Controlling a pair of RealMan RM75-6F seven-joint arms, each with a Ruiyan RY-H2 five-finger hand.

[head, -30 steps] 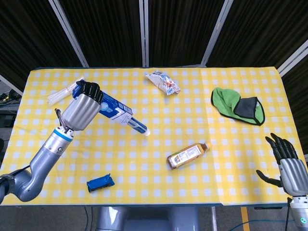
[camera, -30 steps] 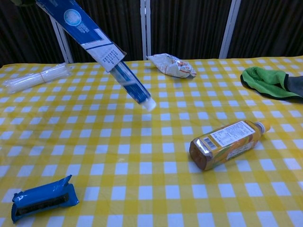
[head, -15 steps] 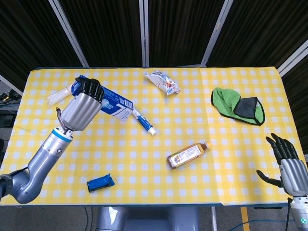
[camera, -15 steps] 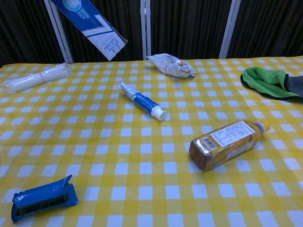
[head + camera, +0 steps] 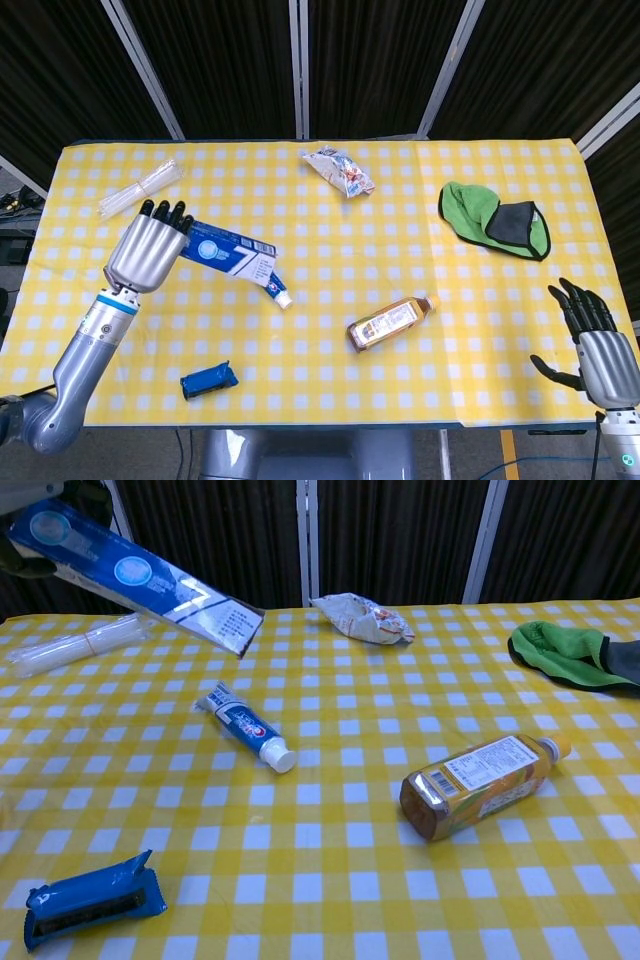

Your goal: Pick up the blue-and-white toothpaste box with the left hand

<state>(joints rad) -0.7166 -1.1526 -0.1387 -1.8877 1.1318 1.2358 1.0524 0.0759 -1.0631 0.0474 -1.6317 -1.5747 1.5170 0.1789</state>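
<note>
Blue-and-white toothpaste box (image 5: 228, 255) held off table (image 5: 400, 250), gripped by left robot hand (image 5: 150, 250), open end tilted down. Toothpaste tube (image 5: 247, 726) lies loose on checked cloth below. Pickup looks done; next: steady hold. Right robot hand (image 5: 600, 350) open, idle.

Head cam: high, looking steeply down, takes in the whole checkered tablecloth (image 5: 330, 340) edge to edge, dark curtain beyond, both arms at the lower corners. Chest cam: low, near the front edge, shallow angle facing across the table toward the curtain, much closer in. Overlap is most of the table: toothpaste tube (image 5: 277, 292) (image 5: 245, 726), bottle (image 5: 390, 320) (image 5: 483, 781), blue packet (image 5: 209, 379) (image 5: 92, 898), snack bag (image 5: 338, 170) (image 5: 363, 617), green cloth (image 5: 493, 218) (image 5: 573, 652).
</note>
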